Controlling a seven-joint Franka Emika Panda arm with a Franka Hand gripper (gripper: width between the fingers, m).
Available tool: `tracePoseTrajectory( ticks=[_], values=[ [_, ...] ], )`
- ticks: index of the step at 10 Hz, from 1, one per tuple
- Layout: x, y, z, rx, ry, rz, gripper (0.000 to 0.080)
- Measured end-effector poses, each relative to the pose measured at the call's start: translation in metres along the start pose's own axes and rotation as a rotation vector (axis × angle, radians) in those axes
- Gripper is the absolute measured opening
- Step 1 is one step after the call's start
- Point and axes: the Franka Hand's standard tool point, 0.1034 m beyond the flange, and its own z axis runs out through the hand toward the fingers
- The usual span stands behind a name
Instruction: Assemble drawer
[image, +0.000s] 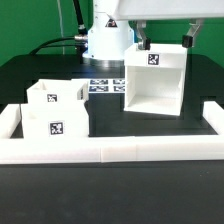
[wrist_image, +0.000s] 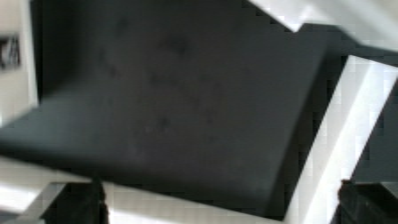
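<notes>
The tall open-sided case (image: 153, 82) of the drawer stands upright at the exterior view's right, its open side facing the front, with a tag on its top. Two smaller trays sit at the left: one behind (image: 52, 94), one in front (image: 55, 124) with a tag on its face. My gripper (image: 167, 40) hangs in front of the case, above the border wall, with the jaws spread wide. In the blurred wrist view the gripper (wrist_image: 222, 208) shows dark fingertips (wrist_image: 71, 205) on either side of the white border wall (wrist_image: 196, 195) and the black table. I see no grip on the case.
A long low white border wall (image: 110, 151) runs along the front and turns back at both ends. The marker board (image: 104, 85) lies flat behind the trays, next to the arm's white base (image: 108, 42). The table is black.
</notes>
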Motion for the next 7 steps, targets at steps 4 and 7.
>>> tracePoseTrajectory(
  ticks=[4, 7],
  values=[
    [-0.014, -0.014, 0.004, 0.046, -0.020, 0.344, 0.0650],
    [-0.019, -0.017, -0.001, 0.058, -0.021, 0.439, 0.0650]
  ],
)
